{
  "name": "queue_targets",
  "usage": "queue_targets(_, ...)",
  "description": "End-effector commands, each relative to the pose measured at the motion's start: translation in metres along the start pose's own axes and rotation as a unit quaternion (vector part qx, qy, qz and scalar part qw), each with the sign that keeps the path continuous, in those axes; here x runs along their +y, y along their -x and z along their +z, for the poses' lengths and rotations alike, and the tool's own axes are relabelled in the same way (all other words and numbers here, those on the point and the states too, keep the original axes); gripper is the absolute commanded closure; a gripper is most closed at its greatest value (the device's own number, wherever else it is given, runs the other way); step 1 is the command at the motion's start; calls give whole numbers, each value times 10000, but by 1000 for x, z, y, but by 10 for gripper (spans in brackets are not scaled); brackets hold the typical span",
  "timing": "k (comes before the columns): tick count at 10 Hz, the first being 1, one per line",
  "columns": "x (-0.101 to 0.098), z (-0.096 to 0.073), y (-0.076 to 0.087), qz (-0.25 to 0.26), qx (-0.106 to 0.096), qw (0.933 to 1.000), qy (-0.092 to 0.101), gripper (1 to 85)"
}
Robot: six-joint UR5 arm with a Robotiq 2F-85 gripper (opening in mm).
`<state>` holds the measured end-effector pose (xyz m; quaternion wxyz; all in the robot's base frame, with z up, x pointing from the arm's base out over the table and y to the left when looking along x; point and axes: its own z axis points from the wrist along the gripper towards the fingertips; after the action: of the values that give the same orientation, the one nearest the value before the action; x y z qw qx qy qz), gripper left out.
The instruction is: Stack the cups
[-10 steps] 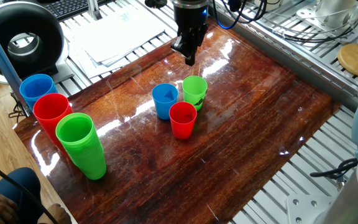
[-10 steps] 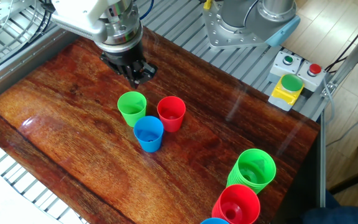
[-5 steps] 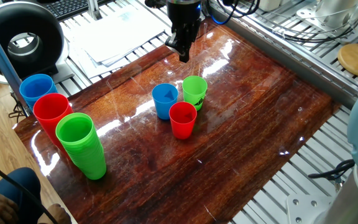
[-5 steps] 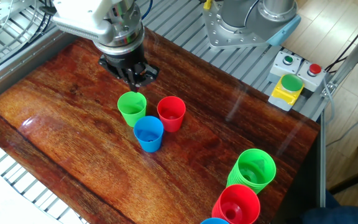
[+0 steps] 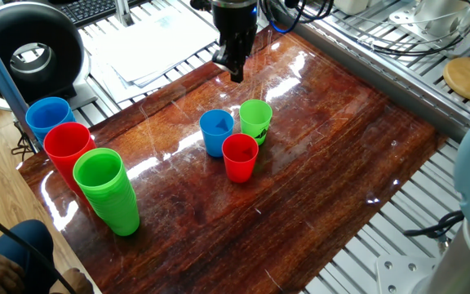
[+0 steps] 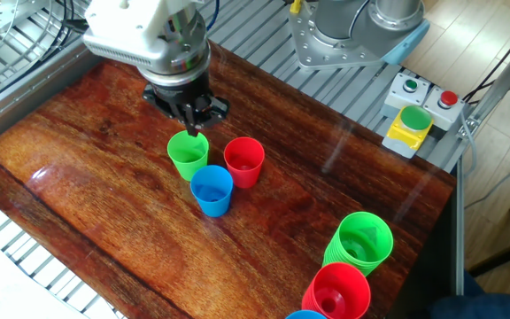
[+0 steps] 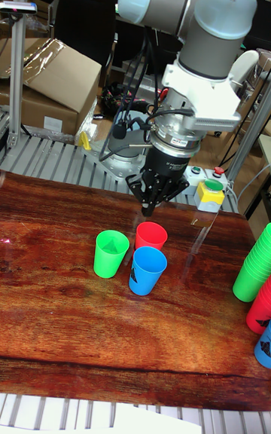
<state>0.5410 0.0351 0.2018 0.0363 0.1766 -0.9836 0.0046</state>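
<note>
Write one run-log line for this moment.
gripper: shut, empty, above table | green cup, red cup, blue cup: clustered, unstacked

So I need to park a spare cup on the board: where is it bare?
Bare wood lies right of the red cup toward the table edge, and in front of it. Crowded: the three cups' cluster and the cup stacks at the left corner.

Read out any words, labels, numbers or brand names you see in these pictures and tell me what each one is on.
No text can be read anywhere.
Small green cup: a dark mark on its side, too small to read.
Small blue cup: a dark mark low on its side, not legible.
Button box: green and red buttons, no readable labels.
Papers behind the table: too blurred to read.
</note>
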Motion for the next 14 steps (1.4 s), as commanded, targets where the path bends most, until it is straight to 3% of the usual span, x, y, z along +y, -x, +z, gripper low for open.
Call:
queue_targets(1,3,2,10,-123,-92,9999,-41,787)
queue_targets(2,-2,7,17,-289,-182,9993,-162,740)
queue_targets(5,0,14,20,-459,-220,9985,-184,680)
queue_targets(6,5,15,23,-448,-309,9985,-112,683)
queue_targets(7,15,3,21,-461,-278,9985,50,693)
queue_targets(8,18,-8,21,-439,-281,9986,58,720)
queue_targets(9,18,-8,26,-455,-374,9982,60,750)
queue_targets(10,24,-9,31,-543,-470,9973,165,727)
queue_targets(12,28,-10,41,-921,-688,9932,205,473)
queue_targets(13,15,-10,45,-983,-729,9925,-50,467)
queue_targets(14,10,-11,49,-1065,-796,9910,-159,467)
